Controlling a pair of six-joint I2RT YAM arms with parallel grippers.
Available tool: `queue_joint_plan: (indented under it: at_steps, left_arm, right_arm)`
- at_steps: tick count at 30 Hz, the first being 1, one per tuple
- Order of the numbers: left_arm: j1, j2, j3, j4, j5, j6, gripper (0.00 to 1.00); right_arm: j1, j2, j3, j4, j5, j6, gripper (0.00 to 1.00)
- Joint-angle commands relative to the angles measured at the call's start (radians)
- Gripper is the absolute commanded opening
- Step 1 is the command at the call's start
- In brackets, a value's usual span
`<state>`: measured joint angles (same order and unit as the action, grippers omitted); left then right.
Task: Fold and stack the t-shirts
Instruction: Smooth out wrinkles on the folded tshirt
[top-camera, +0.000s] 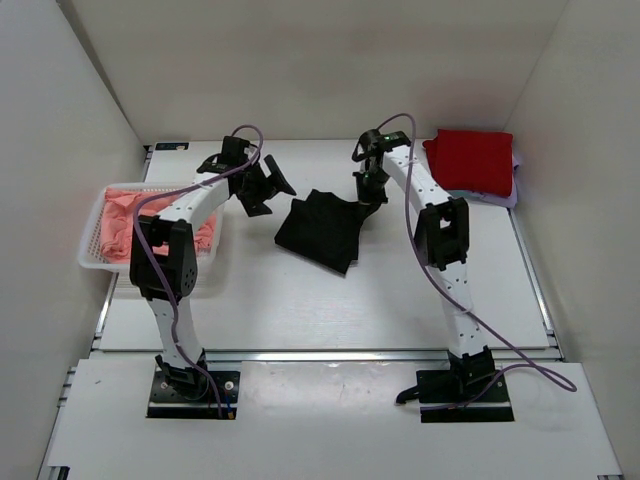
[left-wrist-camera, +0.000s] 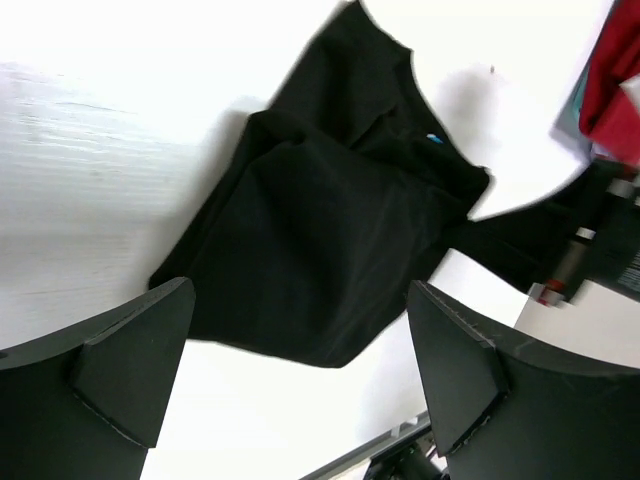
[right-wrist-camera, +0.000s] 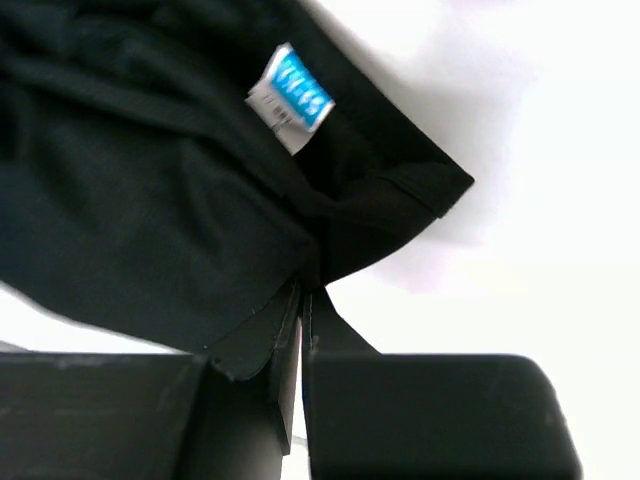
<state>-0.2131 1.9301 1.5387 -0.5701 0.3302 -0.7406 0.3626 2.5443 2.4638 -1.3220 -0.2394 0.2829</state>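
Black t-shirt: crumpled, part-folded, mid-desk between the two arms. Flat on the white desk except at the far-right corner, pinched there by right pincer.

Right wrist view: right pincer clenched on a hem edge of the black t-shirt, fabric bunched right at the fingertips and fanning up and left from the pinch. Blue-and-white label showing on the cloth above the grip. Bare desk to the right of the pinched corner.

Left pincer: released, wide apart, holding nothing, just off the shirt's left edge in the top view. Left wrist view: left pincer looking down on the black t-shirt, both fingers clear of the cloth.

White mesh basket: left edge of desk, beside the left arm. Contains salmon-pink t-shirts, loosely heaped, unfolded.

Far-right corner of desk: red t-shirt folded square, lying on top of a pale lilac t-shirt, only its right and near edges peeking out. Stack well apart from the black shirt.
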Motion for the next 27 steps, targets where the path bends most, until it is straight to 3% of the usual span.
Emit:
queue_joint_plan:
  at_steps: [1, 6, 10, 13, 18, 22, 27]
  left_arm:
    - [-0.017, 0.003, 0.035, -0.017, 0.044, 0.038, 0.99]
    - [-0.016, 0.033, 0.046, -0.031, 0.081, 0.066, 0.99]
    - [-0.029, 0.043, 0.055, -0.056, 0.089, 0.093, 0.98]
    - [-0.031, 0.041, 0.035, -0.036, 0.095, 0.101, 0.99]
    - [-0.043, 0.062, 0.049, -0.016, 0.101, 0.135, 0.99]
    - [-0.08, 0.105, 0.043, 0.006, 0.139, 0.133, 0.99]
    - [-0.141, 0.135, 0.0, 0.03, 0.13, 0.133, 0.98]
  right_arm:
    - [0.002, -0.145, -0.077, 0.012, -0.009, -0.03, 0.0]
    - [-0.001, -0.206, -0.214, 0.029, -0.015, -0.05, 0.0]
    - [-0.022, -0.42, -0.599, 0.211, -0.027, -0.083, 0.0]
    - [-0.048, -0.513, -0.764, 0.32, -0.084, -0.117, 0.0]
    - [-0.062, -0.51, -0.781, 0.342, -0.127, -0.145, 0.0]
    - [-0.111, -0.593, -0.925, 0.383, -0.11, -0.18, 0.0]
    - [-0.178, -0.605, -1.026, 0.541, -0.135, -0.185, 0.0]
